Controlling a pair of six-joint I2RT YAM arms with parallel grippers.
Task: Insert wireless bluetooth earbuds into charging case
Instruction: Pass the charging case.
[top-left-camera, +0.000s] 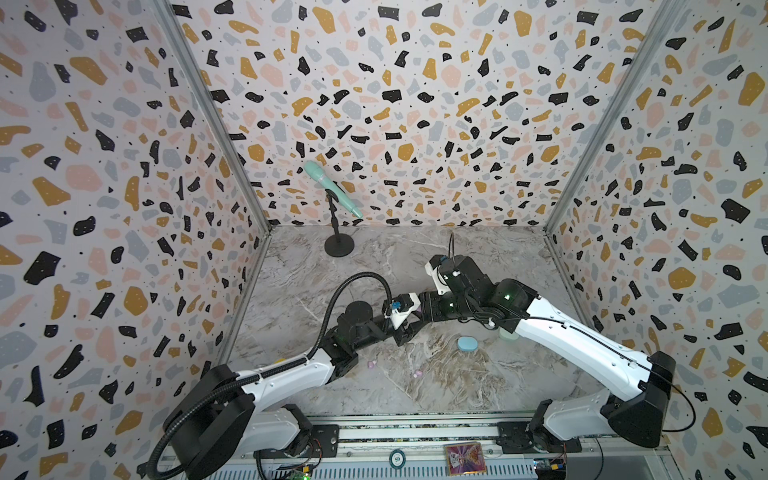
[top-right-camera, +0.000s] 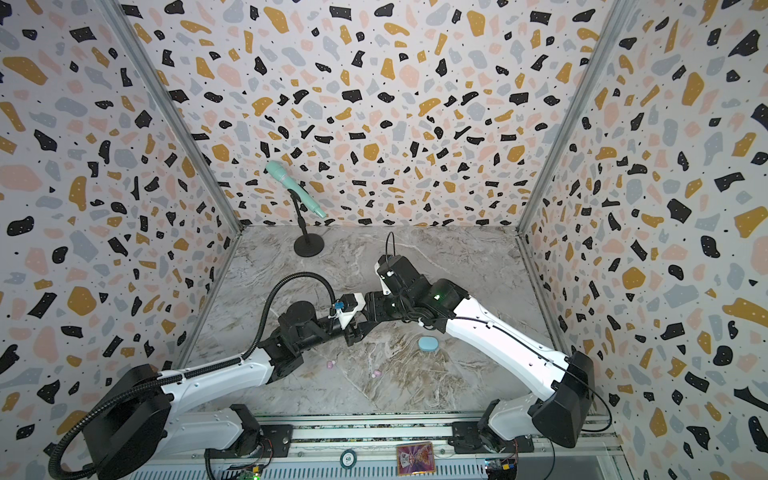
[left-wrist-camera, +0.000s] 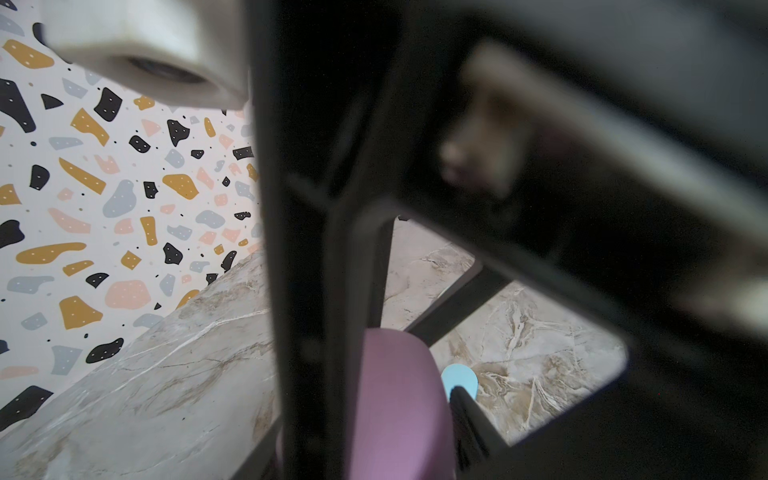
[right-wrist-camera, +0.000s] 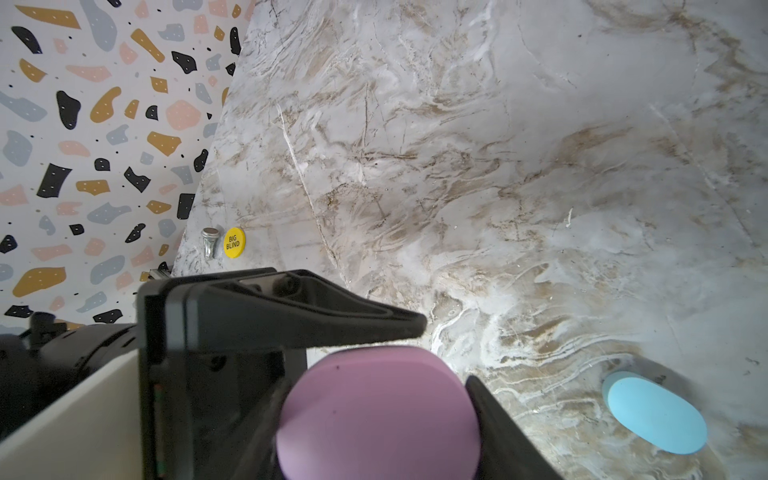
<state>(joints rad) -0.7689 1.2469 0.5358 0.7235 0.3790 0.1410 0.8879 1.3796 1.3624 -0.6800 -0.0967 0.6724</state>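
Two arms reach in from the near rail and meet over the middle of the marble table (top-left-camera: 415, 257), ringed by terrazzo-patterned walls. Far left, a mint microphone (top-left-camera: 332, 189) leans on a black stand.

The right gripper (right-wrist-camera: 378, 382) is pinching a pink case (right-wrist-camera: 376, 419), one finger against each side, holding it clear of the marble. The left gripper (top-left-camera: 402, 337) sits right up against it from the left. In the right wrist view one of its fingers (right-wrist-camera: 291, 320) lies just above the case's top. Its other finger is hidden, so I cannot tell whether it is clamped on the case or only stands around it.

A blue case (top-left-camera: 467, 344) lies flat on the table just near and right of the grippers, with nothing touching it.

Nearer the rail, a pink earbud (top-left-camera: 371, 364) rests on the bare marble close beside the left forearm. A second pink earbud (top-left-camera: 417, 374) lies to its right, apart from it. Both are outside any case.

At the table's left edge, a yellow chip (right-wrist-camera: 234, 242) marked BIG BLIND sits just beside a small metal pin (right-wrist-camera: 209, 241).
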